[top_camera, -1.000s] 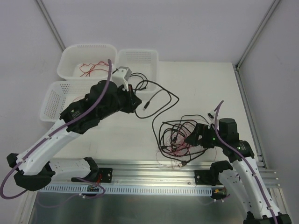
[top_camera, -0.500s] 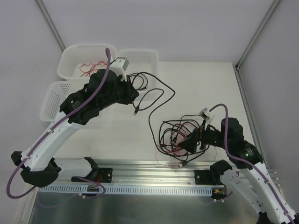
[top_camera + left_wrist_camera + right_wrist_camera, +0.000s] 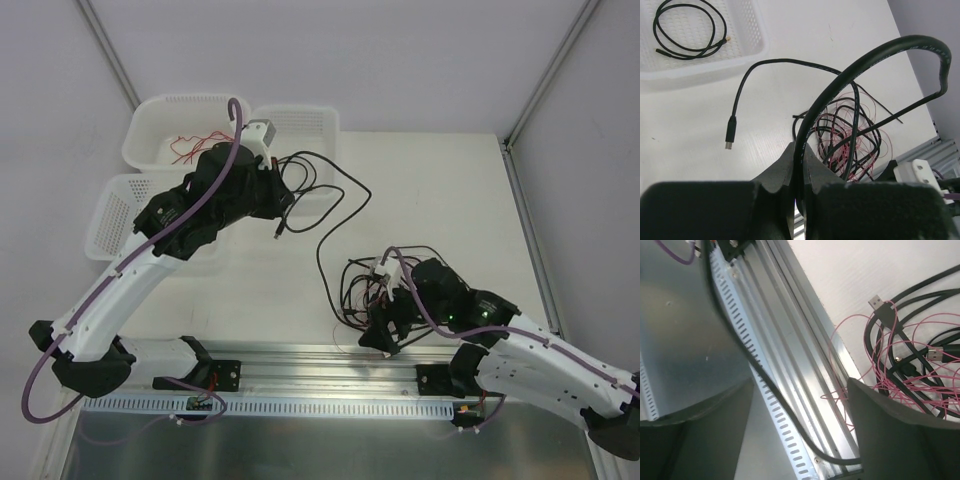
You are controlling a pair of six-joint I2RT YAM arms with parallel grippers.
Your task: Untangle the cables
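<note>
white table (image 3: 440, 190), with baskets (image 3: 295, 108) at its far left. left gripper (image 3: 801, 167) is clamped on a black cable (image 3: 855, 70) that arcs right and down into the tangle (image 3: 362, 285) of black and red wires by the table's near edge. right gripper (image 3: 799, 410) hangs over the tangle's near side, above the rail (image 3: 300, 352), fingers spread wide, holding nothing.

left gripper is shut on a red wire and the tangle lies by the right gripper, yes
Not quite. The left gripper is shut on a black cable, not a red wire; the left wrist view shows the thick black loop rising from between its fingers. The rest holds: the tangle lies by the right gripper.
</note>
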